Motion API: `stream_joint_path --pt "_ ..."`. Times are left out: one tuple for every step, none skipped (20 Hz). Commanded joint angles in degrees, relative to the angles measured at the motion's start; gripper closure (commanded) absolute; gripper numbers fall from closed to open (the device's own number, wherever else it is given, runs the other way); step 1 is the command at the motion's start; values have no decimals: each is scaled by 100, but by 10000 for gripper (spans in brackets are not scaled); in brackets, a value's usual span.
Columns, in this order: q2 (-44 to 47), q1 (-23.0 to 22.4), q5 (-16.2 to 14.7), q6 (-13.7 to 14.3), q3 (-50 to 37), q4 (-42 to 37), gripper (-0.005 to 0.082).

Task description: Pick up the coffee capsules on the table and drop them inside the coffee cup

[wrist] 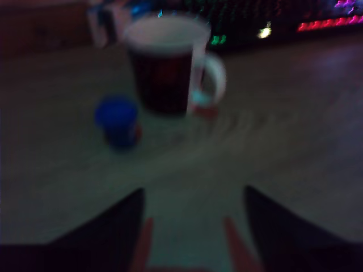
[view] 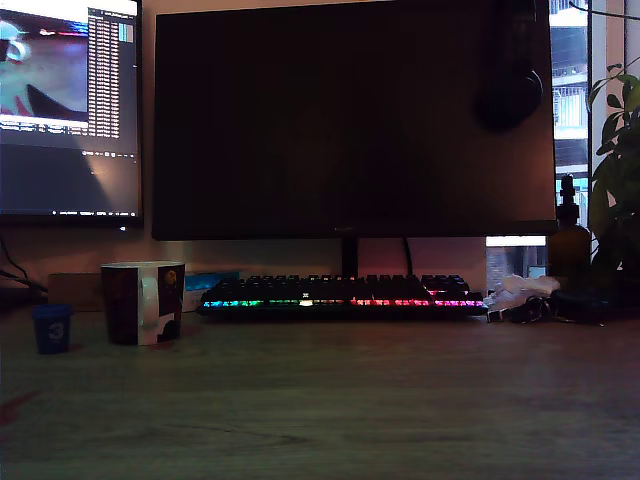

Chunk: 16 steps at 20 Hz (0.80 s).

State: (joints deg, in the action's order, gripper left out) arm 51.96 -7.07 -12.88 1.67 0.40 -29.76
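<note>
Your hand (wrist: 190, 226) sits at the near edge of the wrist view with its two dark fingers (wrist: 113, 226) spread wide and nothing between them, only bare table (wrist: 295, 147) showing in the gap. It is above the table and well short of anything to grasp. Only a small red tip of the gripper appears in the exterior view, at its lower left edge.

Ahead of the hand, a little off to one side of its centre line, stands the blue capsule (wrist: 117, 119). In the exterior view it rests near that view's left edge (view: 51, 328), a white "3" on its side. Just beyond it in the wrist view is the cup (wrist: 165, 65), dark with a white handle; the two are near each other but do not seem to touch. The exterior view shows the cup (view: 142, 302) just to the right of the capsule. No second capsule can be made out in either picture; the room is dim and the wrist view is blurred.

To do this step well, swing the hand until the capsule lies midway between the fingers, then move forward and down. Close on its sides below the rim. Keep the far finger clear of the cup, since a nudge could tip a pod this small.

Behind all this are a lit keyboard (view: 340, 295) and a dark monitor (view: 350, 120).
</note>
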Motion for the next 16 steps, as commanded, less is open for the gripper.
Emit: stream_joint_path --pt "26 -7 50 -17 -4 -223 127" --pt "52 -7 48 -37 -2 -234 127" --pt "52 -7 46 -160 -2 -308 127" --pt "55 -7 44 -160 -2 -308 127" --pt "55 -7 31 -168 -2 -286 127" --pt "55 -7 -22 -166 -2 -273 127" --pt "55 -7 -20 -162 -2 -212 127" --pt "55 -4 -15 -85 -2 -168 127" --pt "55 -2 9 -87 -2 -168 127" --pt "55 -2 15 -133 -2 -173 127" --pt "57 -2 15 -140 -2 -238 127" --pt "66 0 26 -140 -2 -310 127" --pt "87 0 105 -138 -2 -372 127" --pt "122 0 153 -140 -2 -442 127" --pt "197 0 157 -146 -2 -516 127" --pt "258 0 157 -164 -2 -485 127"
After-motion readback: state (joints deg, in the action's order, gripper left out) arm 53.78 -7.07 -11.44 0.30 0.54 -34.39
